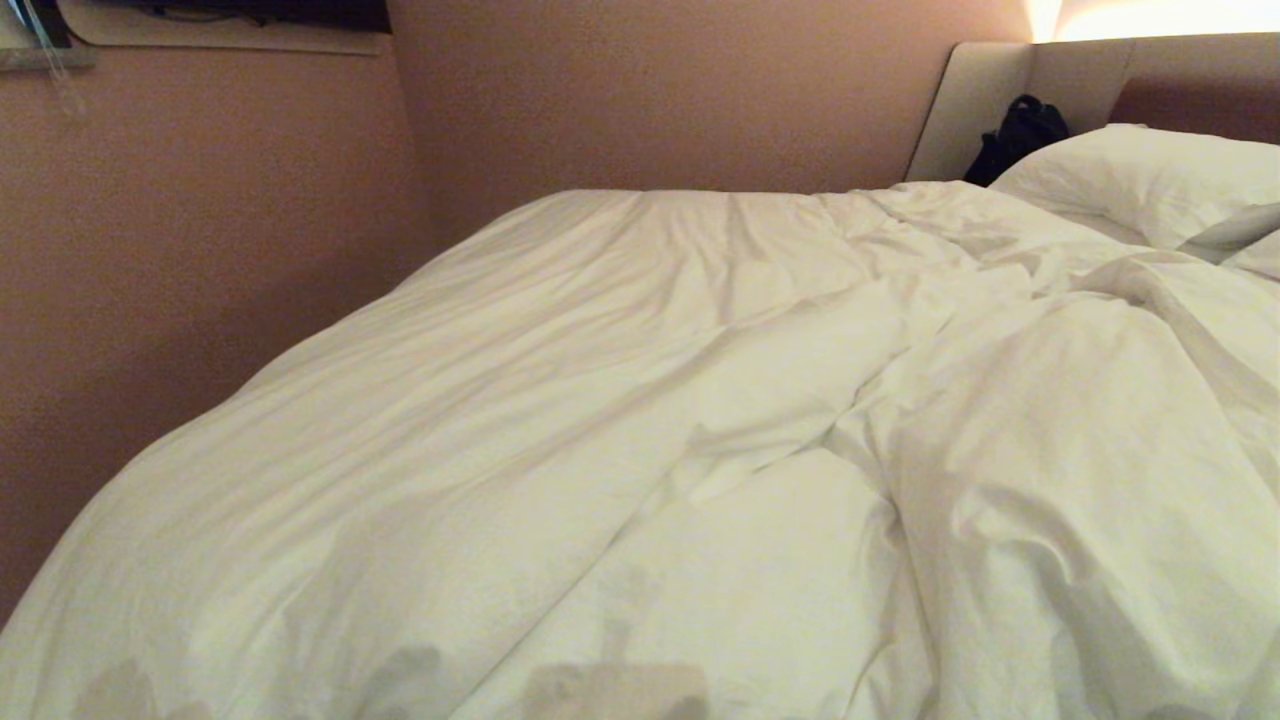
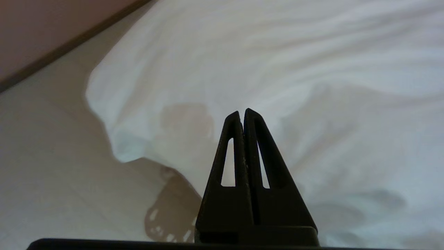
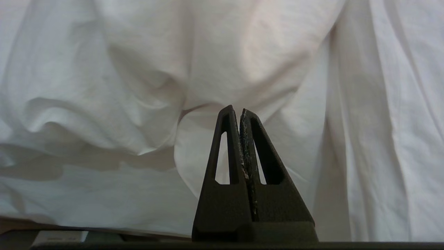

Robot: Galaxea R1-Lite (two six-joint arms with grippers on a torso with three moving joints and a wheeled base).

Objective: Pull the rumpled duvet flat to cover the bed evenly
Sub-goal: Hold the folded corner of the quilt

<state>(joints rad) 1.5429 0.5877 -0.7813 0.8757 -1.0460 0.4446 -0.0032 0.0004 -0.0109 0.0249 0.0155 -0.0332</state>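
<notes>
- The duvet (image 1: pixel 620 420) lies across nearly the whole bed (image 1: pixel 985 110) in the head view, running from the near edge at 6 o'clock up to the far edge by the wall at 12 o'clock.
- Its left half, from 7 to 11 o'clock, is fairly smooth, with long shallow creases running diagonally.
- Its right half, from 2 to 5 o'clock, is rumpled: a thick bunched fold rises there, with deep ridges near the pillow (image 1: pixel 1140 175) at 2 o'clock.
- A dark bag (image 1: pixel 1015 135) sits against the padded headboard, just beside the pillow at 1 o'clock.
- Neither arm shows in the head view; only soft shadows fall on the duvet at 6 o'clock.
- In the left wrist view the left gripper (image 2: pixel 241 113) has its fingers (image 2: pixel 234 152) clenched together with nothing between them, their tips above the duvet's (image 2: pixel 277 69) hanging corner.
- That corner droops toward the pale floor (image 2: pixel 45 166), and the gripper's shadow falls on cloth and floor below it.
- In the right wrist view the right gripper (image 3: pixel 235 111) also has its fingers (image 3: pixel 255 152) clenched on nothing, pointing at a puffy, folded stretch of the duvet (image 3: pixel 138 86).
- Whether either gripper's tips touch the fabric cannot be told.
</notes>
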